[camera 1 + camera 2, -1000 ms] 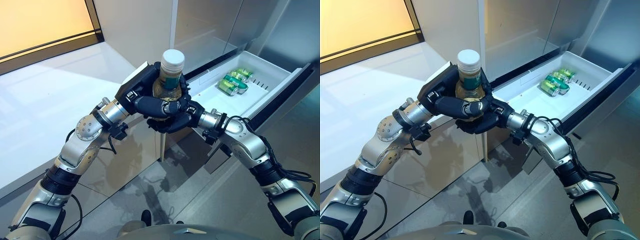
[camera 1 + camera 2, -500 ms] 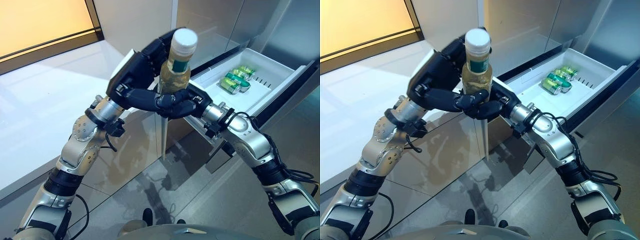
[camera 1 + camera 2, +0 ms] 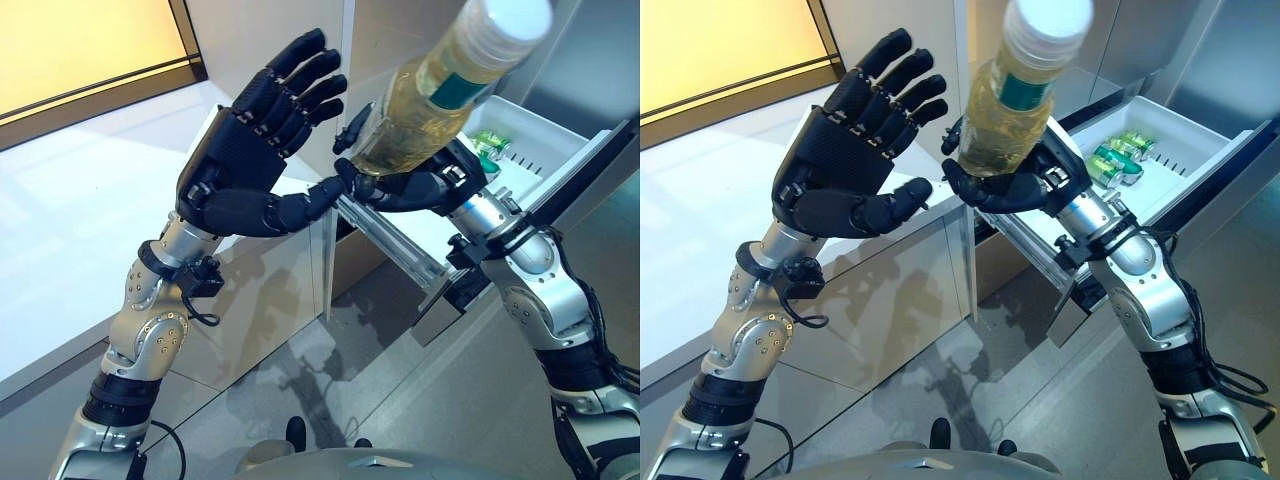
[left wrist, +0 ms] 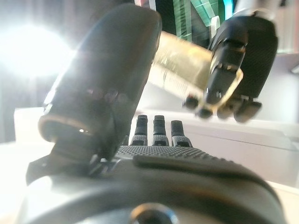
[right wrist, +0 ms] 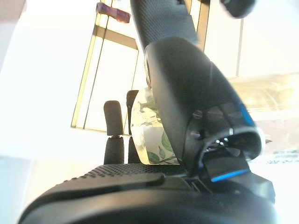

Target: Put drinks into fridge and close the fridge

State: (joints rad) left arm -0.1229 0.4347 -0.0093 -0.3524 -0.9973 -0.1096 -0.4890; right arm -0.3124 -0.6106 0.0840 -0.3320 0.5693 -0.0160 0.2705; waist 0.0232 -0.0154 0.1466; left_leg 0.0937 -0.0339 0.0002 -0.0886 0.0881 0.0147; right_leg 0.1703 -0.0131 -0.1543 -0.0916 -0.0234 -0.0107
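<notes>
Stainless-steel panels of the fridge [image 3: 420,50] form the backdrop, and a white drawer [image 3: 545,150] is seen pulled out of it at the robot's right, with green cans [image 3: 1118,160] lying on their sides inside it. A pale worktop [image 3: 90,190] is seen at the left. The left hand [image 3: 255,160] is raised with its fingers straight and spread; nothing is held in it, and its thumb tip lies just beside the fingers of the right hand. The right hand [image 3: 1015,190] is clamped round the lower body of the bottle [image 3: 435,95], with fingers and thumb curled about it. The bottle is held in the air, above and just short of the drawer, tilted with its white cap [image 3: 1047,17] leaning toward the camera. A clear body with pale yellow liquid filling most of it is shown, so a moderate weight is to be expected, concentrated low. The wall is judged smooth, stiff and probably slippery; whether glass or plastic cannot be told, so it is to be treated as breakable. The grip is best kept on the wide lower body, below the green label band [image 3: 458,88], not on the narrow neck. A gentle set-down in the free part of the drawer, clear of the cans, is advised.
</notes>
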